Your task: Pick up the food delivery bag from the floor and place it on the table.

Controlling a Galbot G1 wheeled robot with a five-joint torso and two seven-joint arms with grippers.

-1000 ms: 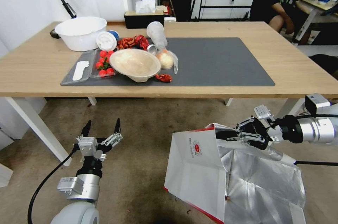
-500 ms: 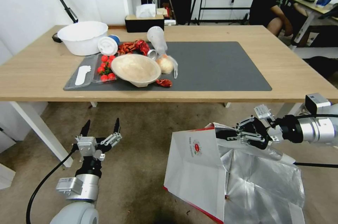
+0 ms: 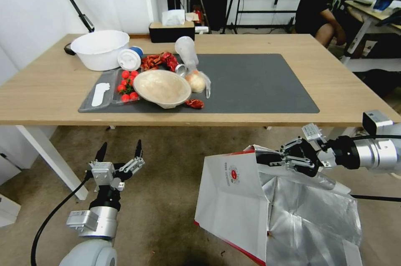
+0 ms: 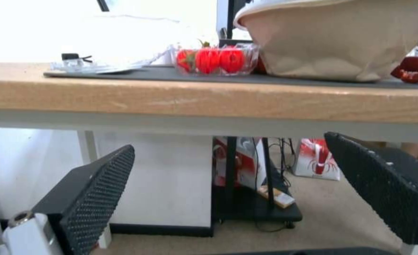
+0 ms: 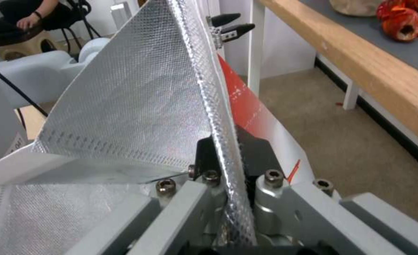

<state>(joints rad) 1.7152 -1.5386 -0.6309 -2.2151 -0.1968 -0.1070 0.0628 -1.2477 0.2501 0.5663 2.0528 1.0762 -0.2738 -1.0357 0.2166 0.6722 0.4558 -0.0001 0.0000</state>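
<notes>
The bag (image 3: 234,199) is held at lower right of the head view, below the table (image 3: 50,90) edge — its rim pinched in the clamped right gripper (image 3: 271,158). The left gripper (image 3: 120,151) is spread, empty, at lower left.

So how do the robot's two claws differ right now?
The left claw is open and holds nothing; the right claw is shut on the rim of the food delivery bag. The left claw points up toward the table; the right claw reaches sideways across the robot's front. Both sit below the level of the tabletop, over the carpet.
</notes>
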